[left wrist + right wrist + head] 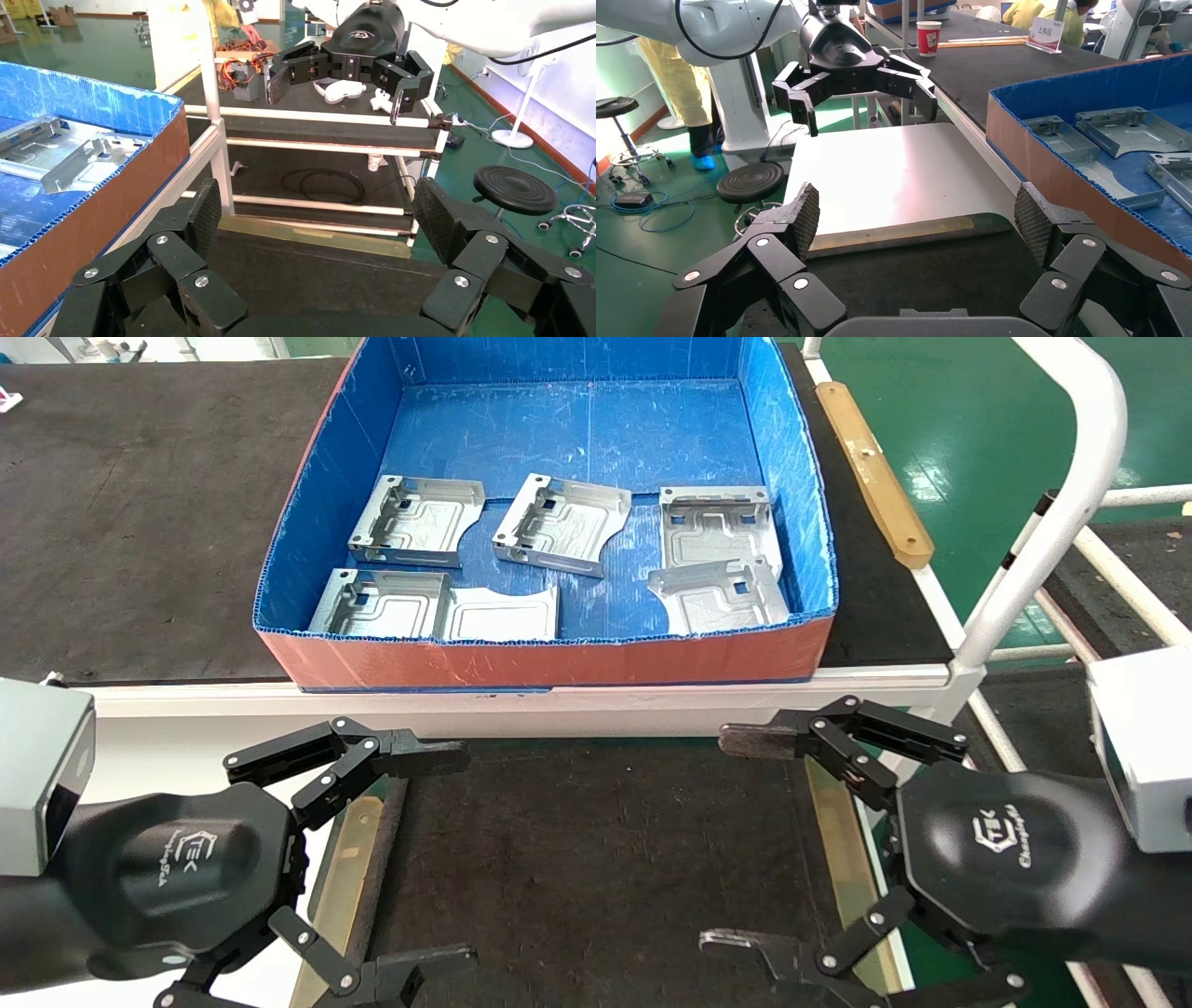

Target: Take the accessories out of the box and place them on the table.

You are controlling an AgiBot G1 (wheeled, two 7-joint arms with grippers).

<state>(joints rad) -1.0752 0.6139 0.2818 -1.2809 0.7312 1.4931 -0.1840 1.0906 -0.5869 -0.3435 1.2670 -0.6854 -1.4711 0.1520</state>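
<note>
Several silver plates, the accessories, lie flat inside the box, which is blue inside and orange outside. Two lie at the left, two in the middle, and two overlap at the right. My left gripper and right gripper hover open and empty over the table's dark mat, in front of the box and facing each other. The left wrist view shows its open gripper and the box wall. The right wrist view shows its open gripper and plates.
The box stands on a second dark-matted bench behind a white frame rail. Brass strips edge the near mat. A white tube frame rises at the right. A wooden strip lies beside the box.
</note>
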